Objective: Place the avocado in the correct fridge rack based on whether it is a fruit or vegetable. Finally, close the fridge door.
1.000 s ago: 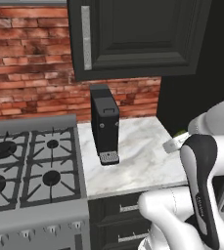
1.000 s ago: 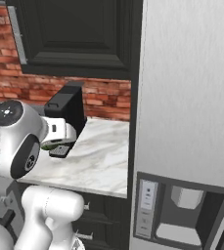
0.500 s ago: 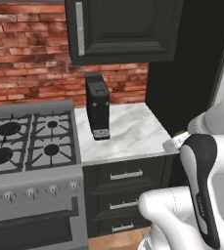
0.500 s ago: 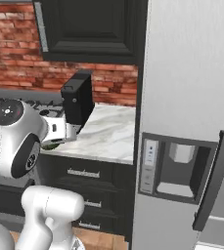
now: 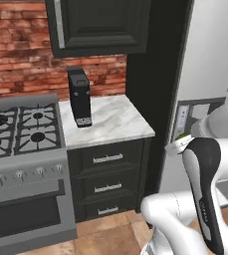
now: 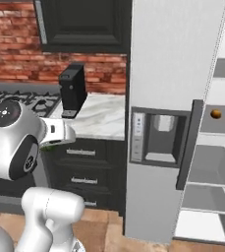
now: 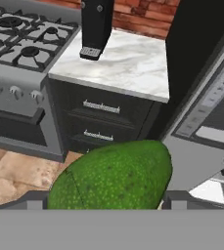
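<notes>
The avocado [image 7: 114, 177], dark green and glossy, looms large in the hand view, between my gripper's [image 7: 108, 202] two fingertips [image 7: 35, 200]. The gripper is shut on it and holds it in the air over the floor, in front of the dark drawers. A sliver of green avocado [image 5: 183, 138] shows at the hand in the left base view, and the hand [image 6: 60, 134] is beside the white arm in the right base view. The fridge compartment [image 6: 210, 162] stands open at the right, with white racks. The fridge door itself is out of view.
An orange ball [image 6: 215, 114] lies on an upper fridge rack. The door with the dispenser panel [image 6: 159, 135] stands to the left of the open compartment. A black coffee machine [image 5: 79, 97] is on the marble counter [image 5: 115, 122], with the stove [image 5: 21, 129] to its left.
The whole picture has shifted: the base has backed away and turned right, so the counter looks smaller and the fridge has come into view. The avocado stays in the gripper.
</notes>
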